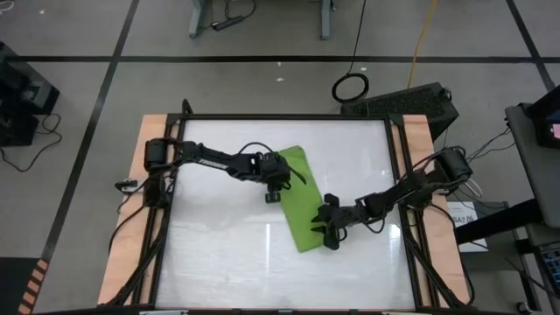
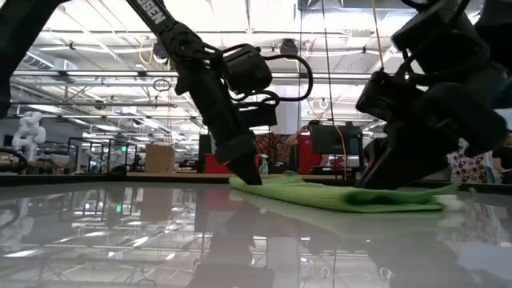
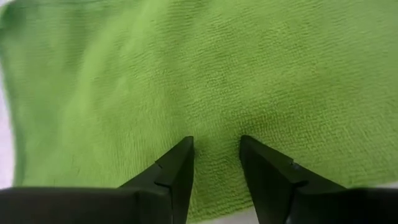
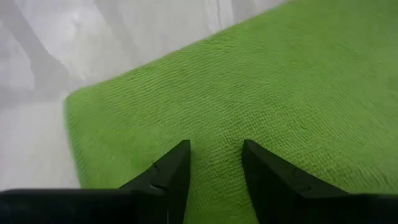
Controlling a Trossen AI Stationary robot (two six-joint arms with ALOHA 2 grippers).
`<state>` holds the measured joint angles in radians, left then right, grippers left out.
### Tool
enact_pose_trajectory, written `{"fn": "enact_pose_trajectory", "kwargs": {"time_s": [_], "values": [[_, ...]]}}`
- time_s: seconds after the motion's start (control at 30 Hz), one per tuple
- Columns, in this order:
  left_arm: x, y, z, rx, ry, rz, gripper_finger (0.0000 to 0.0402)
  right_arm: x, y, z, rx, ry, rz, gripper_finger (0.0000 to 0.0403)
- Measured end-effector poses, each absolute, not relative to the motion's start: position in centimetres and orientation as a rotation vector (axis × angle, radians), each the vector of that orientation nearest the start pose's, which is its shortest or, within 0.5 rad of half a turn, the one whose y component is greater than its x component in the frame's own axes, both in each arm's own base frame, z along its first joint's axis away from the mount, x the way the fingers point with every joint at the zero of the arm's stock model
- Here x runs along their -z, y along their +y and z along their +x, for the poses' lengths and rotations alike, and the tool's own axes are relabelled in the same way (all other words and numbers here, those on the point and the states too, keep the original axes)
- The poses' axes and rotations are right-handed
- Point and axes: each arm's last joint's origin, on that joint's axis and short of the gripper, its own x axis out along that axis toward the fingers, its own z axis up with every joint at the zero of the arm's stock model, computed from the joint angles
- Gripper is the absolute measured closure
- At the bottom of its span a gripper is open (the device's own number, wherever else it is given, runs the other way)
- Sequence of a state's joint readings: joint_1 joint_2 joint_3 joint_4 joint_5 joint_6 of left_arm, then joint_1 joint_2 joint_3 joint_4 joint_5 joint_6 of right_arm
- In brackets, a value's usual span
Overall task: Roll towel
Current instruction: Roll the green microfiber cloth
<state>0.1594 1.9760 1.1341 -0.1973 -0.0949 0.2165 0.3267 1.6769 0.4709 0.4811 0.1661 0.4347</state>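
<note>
White glossy table (image 1: 227, 254) with wooden side strips, grey floor around it, a large workshop hall behind in the low view. Lime-green towel (image 1: 302, 197) near the table's middle, folded into a long strip, lying flat and slanting from the far end down to the near right. Left gripper (image 1: 274, 185) at the strip's far-left edge, tips down on the cloth; fingers (image 3: 177, 171) partly apart with a narrow gap, pressed onto the green surface, no fold visibly pinched between them. Right gripper (image 1: 331, 229) at the strip's near-right end, close to its corner; fingers (image 4: 171, 174) likewise partly apart, resting on the cloth, nothing clearly clamped. Towel (image 2: 336, 194) low and flat between both arms.
</note>
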Motion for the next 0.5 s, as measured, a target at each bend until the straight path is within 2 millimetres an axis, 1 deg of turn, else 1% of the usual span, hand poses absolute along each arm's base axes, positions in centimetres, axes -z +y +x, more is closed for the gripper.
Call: {"fn": "enact_pose_trajectory", "kwargs": {"time_s": [0.13, 0.27, 0.33, 0.4, 0.5], "values": [[-12.6, 7.3, 38.0, -0.116, 1.058, 0.268, 0.0261, -8.4, 8.4, 26.3, -0.013, 0.626, 0.294, 0.0264], [-13.3, 8.1, 38.5, -0.13, 1.049, 0.293, 0.0261, -8.1, 9.2, 28.7, -0.03, 0.584, 0.285, 0.0264], [-13.6, 8.2, 38.7, -0.134, 1.049, 0.292, 0.0261, -8.2, 9.6, 29.7, -0.043, 0.592, 0.247, 0.0264], [-13.9, 8.2, 38.8, -0.133, 1.065, 0.29, 0.0261, -8.7, 9.8, 30.3, -0.061, 0.611, 0.203, 0.0264], [-14.8, 7.7, 39.1, -0.151, 1.103, 0.29, 0.0261, -9.8, 9.9, 30.3, -0.079, 0.638, 0.145, 0.0264]]}}
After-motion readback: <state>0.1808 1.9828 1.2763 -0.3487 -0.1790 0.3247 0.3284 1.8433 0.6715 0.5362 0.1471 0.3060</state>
